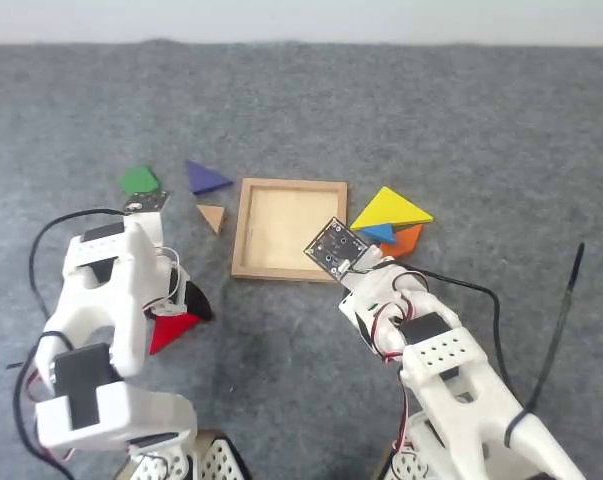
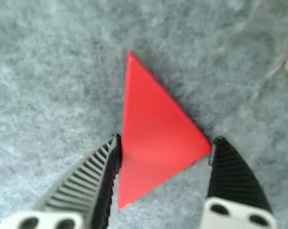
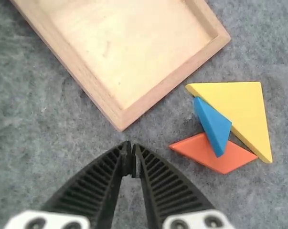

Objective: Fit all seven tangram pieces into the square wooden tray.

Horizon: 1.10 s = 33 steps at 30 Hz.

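Observation:
The square wooden tray (image 1: 243, 230) lies mid-table with nothing in it. A red triangle (image 2: 153, 138) (image 1: 171, 330) sits between the fingers of my left gripper (image 2: 165, 143), which is shut on its edges, down on the carpet to the front left of the tray. My right gripper (image 3: 133, 160) is shut and holds nothing, hovering over the carpet just off the tray's near right corner (image 3: 120, 119). Right of the tray, a yellow triangle (image 3: 241, 112), a small blue triangle (image 3: 213, 126) and an orange piece (image 3: 215, 155) overlap. A green piece (image 1: 139, 180), a purple triangle (image 1: 205, 178) and a small tan triangle (image 1: 213, 216) lie left of the tray.
Grey carpet covers the whole table. A black cable (image 1: 566, 300) rises at the right beside the right arm, and another cable (image 1: 41, 250) loops off the left arm. Bare carpet stretches behind the tray.

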Each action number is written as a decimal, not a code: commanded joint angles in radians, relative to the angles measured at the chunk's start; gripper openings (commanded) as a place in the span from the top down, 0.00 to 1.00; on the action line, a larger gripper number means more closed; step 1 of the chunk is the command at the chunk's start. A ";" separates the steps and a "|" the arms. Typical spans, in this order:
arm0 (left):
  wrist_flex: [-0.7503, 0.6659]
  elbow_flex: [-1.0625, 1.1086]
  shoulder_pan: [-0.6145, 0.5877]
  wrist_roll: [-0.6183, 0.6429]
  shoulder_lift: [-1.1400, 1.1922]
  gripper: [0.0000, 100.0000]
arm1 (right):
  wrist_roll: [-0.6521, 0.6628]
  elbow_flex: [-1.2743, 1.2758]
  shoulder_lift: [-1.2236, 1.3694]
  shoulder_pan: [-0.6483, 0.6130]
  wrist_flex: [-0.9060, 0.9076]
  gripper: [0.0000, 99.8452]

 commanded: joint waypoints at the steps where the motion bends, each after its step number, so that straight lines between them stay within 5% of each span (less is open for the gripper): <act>1: -0.002 0.025 0.011 -0.009 -0.002 0.74 | -0.003 -0.008 -0.005 -0.004 -0.010 0.99; 19: 0.000 0.021 0.014 -0.005 -0.017 0.74 | -0.003 -0.008 -0.005 -0.004 -0.010 0.99; 33: 0.169 0.027 0.014 -0.005 -0.384 0.74 | -0.003 -0.006 -0.005 -0.004 -0.008 0.99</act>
